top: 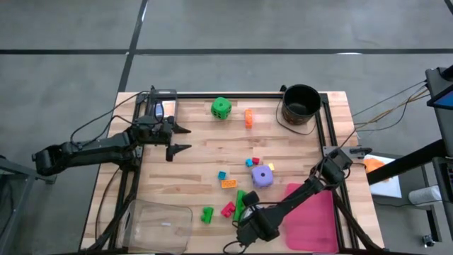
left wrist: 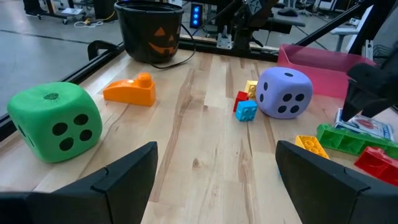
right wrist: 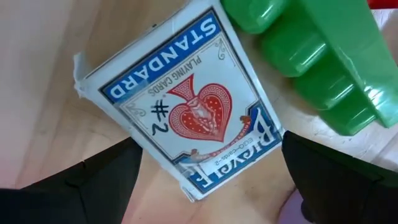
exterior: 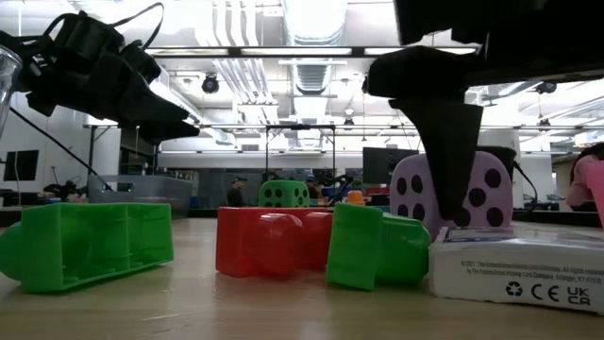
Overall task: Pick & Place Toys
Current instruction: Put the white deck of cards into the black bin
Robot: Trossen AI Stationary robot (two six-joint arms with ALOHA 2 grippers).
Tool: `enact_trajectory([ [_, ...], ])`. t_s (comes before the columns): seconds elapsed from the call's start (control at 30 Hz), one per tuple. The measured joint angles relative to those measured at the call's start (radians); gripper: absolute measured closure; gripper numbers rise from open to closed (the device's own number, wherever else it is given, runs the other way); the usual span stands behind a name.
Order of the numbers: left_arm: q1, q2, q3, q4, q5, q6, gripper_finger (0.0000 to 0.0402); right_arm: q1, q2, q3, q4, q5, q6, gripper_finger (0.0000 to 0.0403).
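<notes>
Wooden table (top: 205,152), right pincer (right wrist: 205,180) astride card pack (right wrist: 186,106)

card pack (right wrist: 186,106) lies on the table (top: 198,159), touching a brick (right wrist: 311,56).

Light wooden plank worktop (top: 205,152) with a black metal frame along its edges, and plenty sitting on it. Right under the right hand (top: 246,210) lies a blue-and-white playing card pack (right wrist: 186,102), with a long green plastic brick (top: 241,200) touching it and a red brick (top: 227,209) just beside. A purple dotted foam die (top: 262,176) sits near that hand; a flat pink rectangular tray (top: 311,219) lies beside it. In front of the left hand (top: 180,138) there's a green dotted foam die (top: 221,107) and an orange plastic piece (top: 248,117). Black round bucket (top: 301,104) stands well beyond.
</notes>
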Motion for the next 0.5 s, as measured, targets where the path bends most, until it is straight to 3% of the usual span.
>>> enact_trajectory([
  [0.5, 0.000, 0.000, 0.000, -0.005, 0.000, 0.006, 0.0075, -0.026, 0.000, -0.006, 0.007, -0.003, -0.175, 0.0018],
])
